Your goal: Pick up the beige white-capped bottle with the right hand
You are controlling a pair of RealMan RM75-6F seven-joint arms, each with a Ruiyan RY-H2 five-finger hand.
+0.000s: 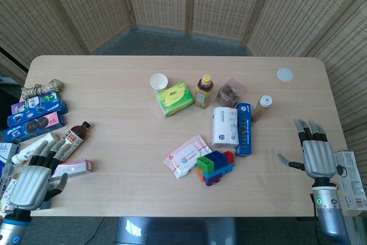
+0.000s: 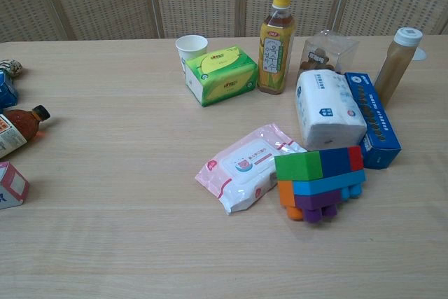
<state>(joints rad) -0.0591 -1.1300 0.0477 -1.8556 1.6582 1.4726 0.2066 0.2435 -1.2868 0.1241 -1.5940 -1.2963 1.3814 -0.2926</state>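
Observation:
The beige white-capped bottle point(image 1: 261, 107) point(image 2: 395, 65) stands upright just right of the blue box point(image 1: 243, 129) point(image 2: 372, 118), in the right half of the table. My right hand point(image 1: 315, 152) hovers open over the table's front right corner, palm down, fingers spread, well to the right of and nearer than the bottle. My left hand point(image 1: 34, 176) is open at the front left edge, among the items there. Neither hand shows in the chest view.
Around the bottle are a white tissue pack point(image 1: 225, 125), a clear box of brown items point(image 1: 230, 93), a yellow-capped tea bottle point(image 1: 203, 91), a green tissue box point(image 1: 175, 98), a paper cup point(image 1: 159, 82), wet wipes point(image 1: 187, 155) and stacked coloured blocks point(image 1: 215, 166). Snack boxes point(image 1: 35, 113) crowd the left.

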